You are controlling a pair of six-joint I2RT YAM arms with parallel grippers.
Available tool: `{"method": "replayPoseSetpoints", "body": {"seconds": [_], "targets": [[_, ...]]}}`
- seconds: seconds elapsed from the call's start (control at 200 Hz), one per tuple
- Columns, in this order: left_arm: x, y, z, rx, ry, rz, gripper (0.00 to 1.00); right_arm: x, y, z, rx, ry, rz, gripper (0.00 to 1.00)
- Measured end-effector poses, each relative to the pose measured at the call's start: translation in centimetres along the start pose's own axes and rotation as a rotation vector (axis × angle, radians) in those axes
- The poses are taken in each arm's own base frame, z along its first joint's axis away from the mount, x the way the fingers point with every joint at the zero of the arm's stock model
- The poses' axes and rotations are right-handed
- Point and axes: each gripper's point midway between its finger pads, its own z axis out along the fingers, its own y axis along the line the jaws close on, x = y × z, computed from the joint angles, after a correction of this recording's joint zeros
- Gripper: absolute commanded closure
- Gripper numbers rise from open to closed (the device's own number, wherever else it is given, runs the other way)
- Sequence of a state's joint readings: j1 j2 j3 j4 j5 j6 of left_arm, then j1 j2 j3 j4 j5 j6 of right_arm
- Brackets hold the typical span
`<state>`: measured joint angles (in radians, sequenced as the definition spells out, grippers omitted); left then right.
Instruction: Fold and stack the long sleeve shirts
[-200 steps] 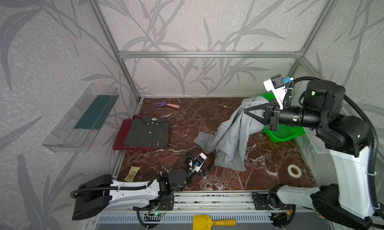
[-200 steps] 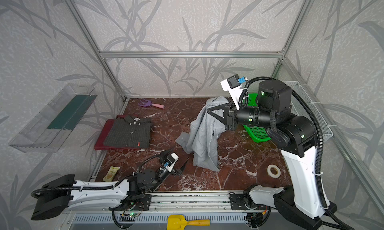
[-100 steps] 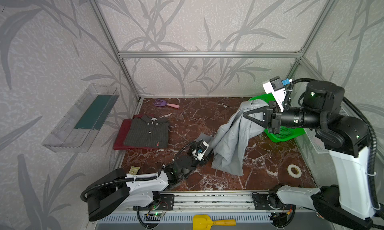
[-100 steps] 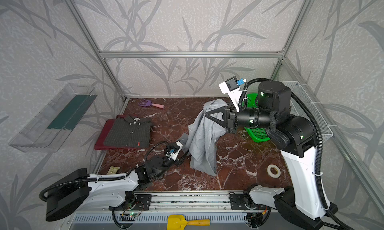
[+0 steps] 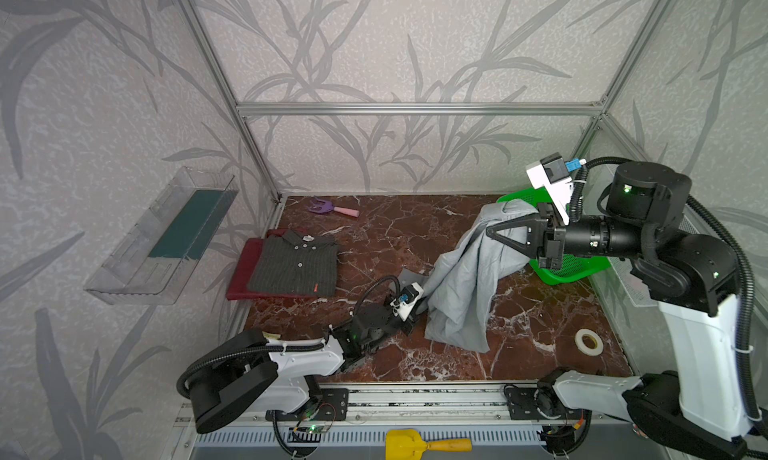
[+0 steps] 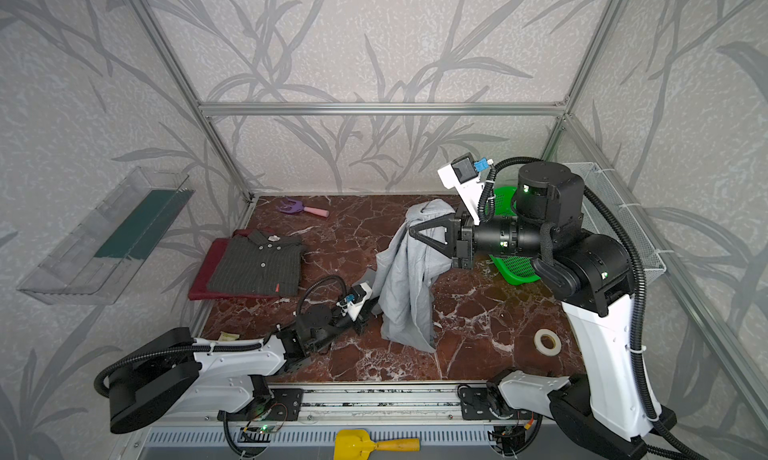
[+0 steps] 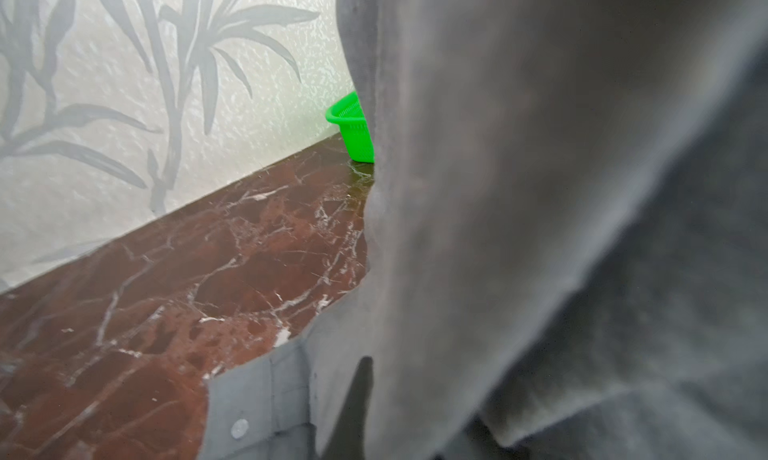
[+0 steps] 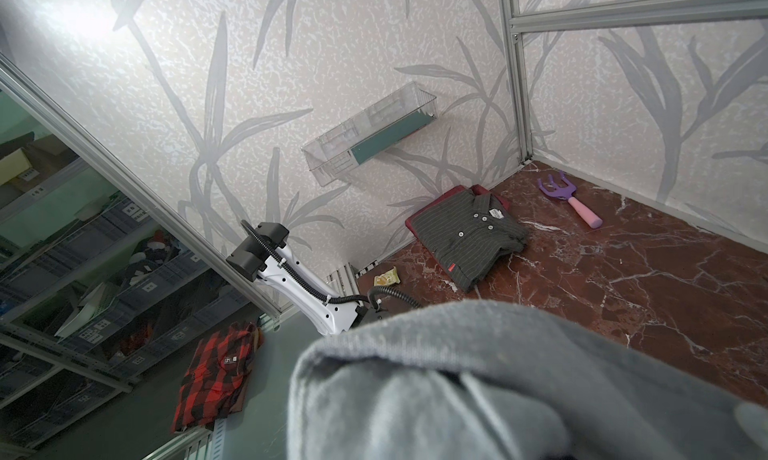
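At back right, green basket half-hidden behind hanging light grey shirt.

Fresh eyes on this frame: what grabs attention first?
The light grey shirt hangs in mid-air right of centre, held at the top by the right end effector, with its tail on the marble table. Low at the front, the left end effector is closed on the shirt's lower edge. By the left wall, a folded dark pinstriped shirt lies on a maroon shirt.
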<state>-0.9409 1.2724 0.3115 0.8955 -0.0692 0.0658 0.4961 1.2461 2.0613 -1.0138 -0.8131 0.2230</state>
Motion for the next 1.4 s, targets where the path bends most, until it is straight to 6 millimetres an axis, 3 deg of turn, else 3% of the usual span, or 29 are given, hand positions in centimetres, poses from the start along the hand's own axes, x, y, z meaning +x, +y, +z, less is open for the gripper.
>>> {"method": "replayPoseSetpoints", "body": {"seconds": [0.175, 0.285, 0.39, 0.44, 0.53, 0.62, 0.71, 0.865, 0.98, 1.07, 1.175, 1.265, 1.335, 1.4], "targets": [[-2.7, 3.6, -0.5, -0.166, -0.042, -0.006, 1.00, -0.7, 0.7, -0.1, -0.035, -0.025, 0.012, 1.00], [-8.9, 7.1, -2.5, -0.333, -0.141, 0.002, 1.00, -2.1, 1.8, 0.4, -0.111, -0.068, 0.031, 1.00], [-17.2, 11.8, -7.0, -0.531, -0.282, -0.014, 1.00, -2.4, 3.8, 2.5, -0.219, -0.050, 0.040, 1.00], [-21.3, 14.0, -10.3, -0.628, -0.355, -0.014, 1.00, -2.2, 5.7, 4.3, -0.291, -0.012, 0.024, 1.00], [-26.8, 16.5, -16.0, -0.763, -0.443, -0.001, 1.00, -2.0, 8.6, 8.1, -0.399, 0.050, 0.001, 1.00], [-30.7, 17.6, -20.6, -0.855, -0.489, 0.037, 1.00, -2.4, 9.8, 11.3, -0.444, 0.081, -0.005, 1.00], [-33.6, 18.4, -23.8, -0.939, -0.501, 0.093, 1.00, -4.1, 9.8, 13.9, -0.459, 0.056, -0.020, 1.00], [-38.3, 19.2, -26.8, -1.040, -0.468, 0.212, 1.00, -6.5, 8.5, 15.1, -0.460, -0.001, -0.005, 1.00], [-41.6, 19.4, -26.9, -1.064, -0.444, 0.300, 1.00, -7.6, 3.0, 14.6, -0.352, -0.006, 0.091, 1.00], [-42.5, 19.3, -24.9, -1.054, -0.404, 0.375, 1.00, -6.6, -4.1, 13.9, -0.194, -0.013, 0.215, 1.00], [-41.3, 19.5, -19.2, -1.004, -0.298, 0.479, 1.00, -2.3, -13.4, 11.5, -0.035, -0.090, 0.459, 1.00], [-38.7, 20.4, -12.9, -0.944, -0.183, 0.545, 1.00, 1.7, -21.6, 8.1, 0.077, -0.203, 0.669, 1.00], [-35.3, 21.6, -7.5, -0.889, -0.069, 0.584, 1.00, 5.6, -27.5, 5.4, 0.168, -0.282, 0.812, 1.00], [-31.8, 22.3, -3.0, -0.830, 0.029, 0.608, 1.00, 9.6, -30.9, 3.7, 0.231, -0.314, 0.926, 1.00]]}}
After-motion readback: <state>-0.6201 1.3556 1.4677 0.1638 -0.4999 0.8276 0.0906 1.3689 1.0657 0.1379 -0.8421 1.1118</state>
